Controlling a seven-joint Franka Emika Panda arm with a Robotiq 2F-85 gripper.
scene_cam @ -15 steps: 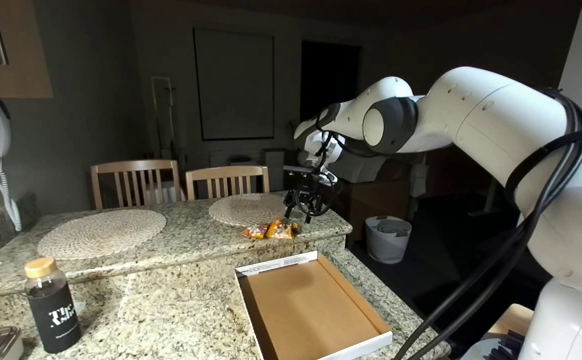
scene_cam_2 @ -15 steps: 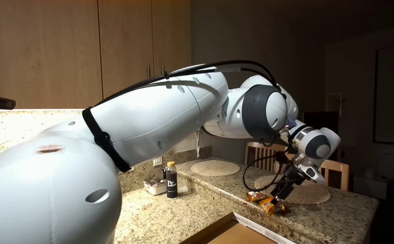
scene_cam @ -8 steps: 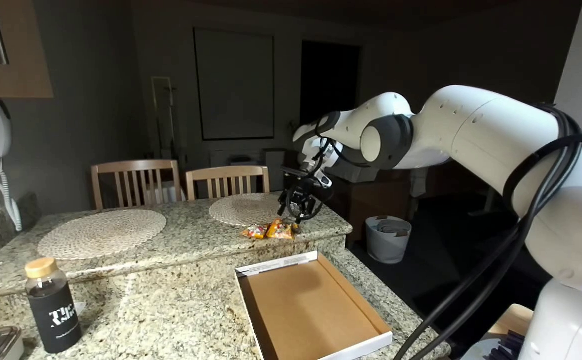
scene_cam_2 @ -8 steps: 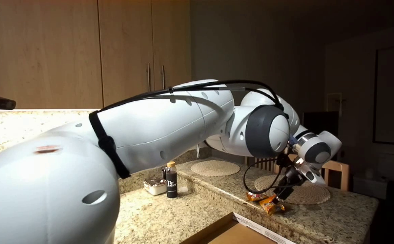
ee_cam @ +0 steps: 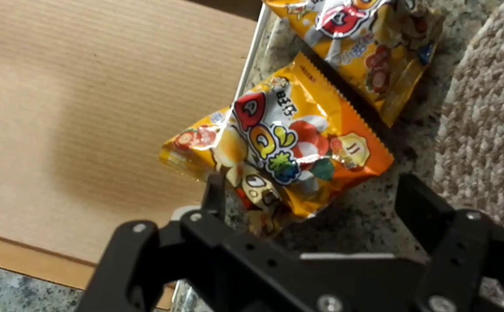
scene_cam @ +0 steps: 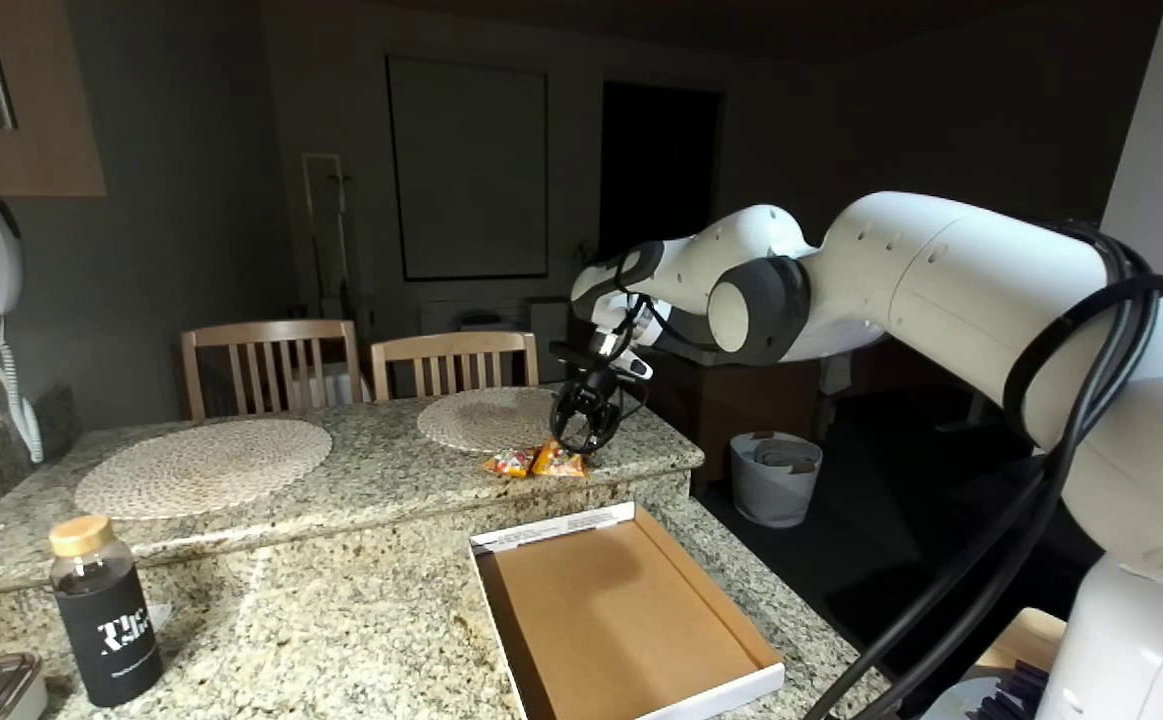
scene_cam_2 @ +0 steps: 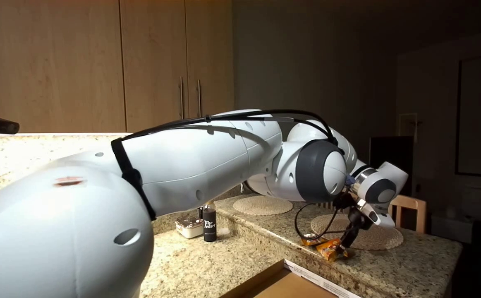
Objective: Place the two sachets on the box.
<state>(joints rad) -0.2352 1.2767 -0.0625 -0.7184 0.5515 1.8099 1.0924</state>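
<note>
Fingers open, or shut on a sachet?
Open: the wrist view shows the fingers wide apart, with countertop visible between them, beside a sachet.

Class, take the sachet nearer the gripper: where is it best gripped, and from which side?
Probably across the puffed middle of the nearer sachet, from above, on the side away from the other sachet. It lies printed face up, and its toothed edge runs close along its neighbour, leaving little room. In the wrist view, the open gripper appears astride this sachet's lower part.
</note>
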